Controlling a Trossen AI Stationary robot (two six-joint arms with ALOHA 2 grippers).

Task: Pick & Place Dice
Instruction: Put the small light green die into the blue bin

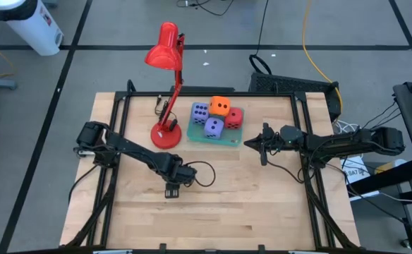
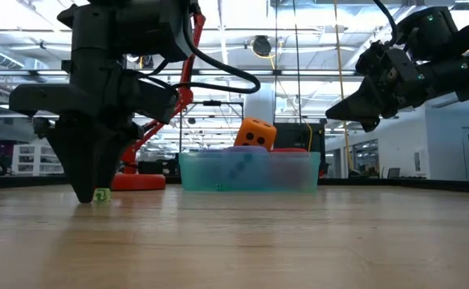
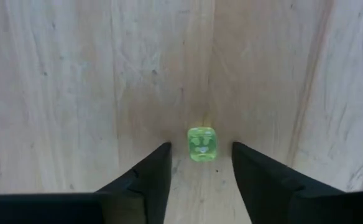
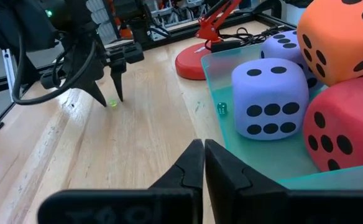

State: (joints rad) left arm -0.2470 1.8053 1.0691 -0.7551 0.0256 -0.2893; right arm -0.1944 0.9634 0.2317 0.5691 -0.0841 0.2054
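Straddling a small green die (image 3: 201, 144) on the bench (image 1: 248, 204), our left gripper (image 3: 200, 180) is standing with jaws spread, so we are judging the pick underway: next, closing squarely, while our right gripper (image 4: 203, 168), jaws pressed together, is waiting beside the teal tray (image 1: 228, 140) holding four big dice (image 1: 216, 116).

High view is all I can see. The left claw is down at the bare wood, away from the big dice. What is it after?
Observer: A tiny clear green die lies on the table between the left gripper's open fingers, not yet gripped.
Operator: Are there other small ones?
Observer: Yes, a small teal die sits in the teal tray, beside a purple die.
Operator: And the right claw?
Observer: The right gripper is shut and hangs above the table, holding nothing.
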